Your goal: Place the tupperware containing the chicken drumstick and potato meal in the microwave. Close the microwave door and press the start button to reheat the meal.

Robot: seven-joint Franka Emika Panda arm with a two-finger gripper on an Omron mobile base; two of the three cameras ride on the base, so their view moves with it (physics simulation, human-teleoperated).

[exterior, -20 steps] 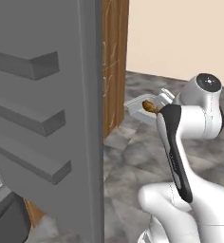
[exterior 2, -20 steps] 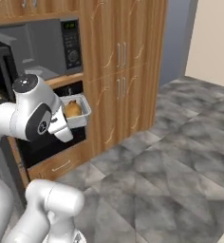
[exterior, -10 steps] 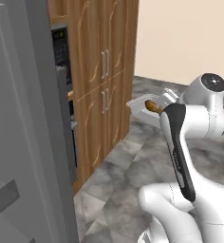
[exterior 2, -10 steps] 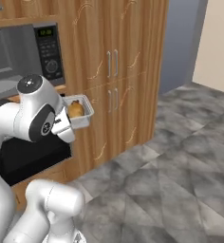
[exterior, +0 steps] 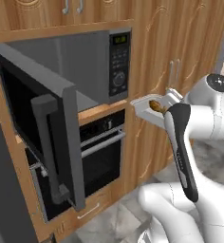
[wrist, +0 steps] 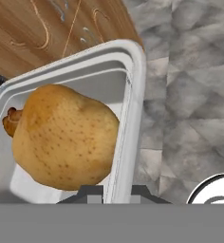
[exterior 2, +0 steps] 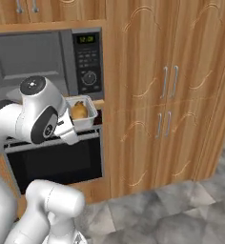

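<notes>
Wood cabinets (exterior 2: 181, 95); grey marbled floor (exterior 2: 181, 209)

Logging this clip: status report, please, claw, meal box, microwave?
Claw shut on box rim, box held up beside the microwave. Potato and drumstick inside. Microwave door open, cavity ahead.

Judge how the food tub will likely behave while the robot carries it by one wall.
The tub is probably stiff: its thin wall looks straight where the pincer clamps it. It may sag or tip, being held at one edge only. The potato is rounded and loose, so it could roll if the tub tilts.
</notes>
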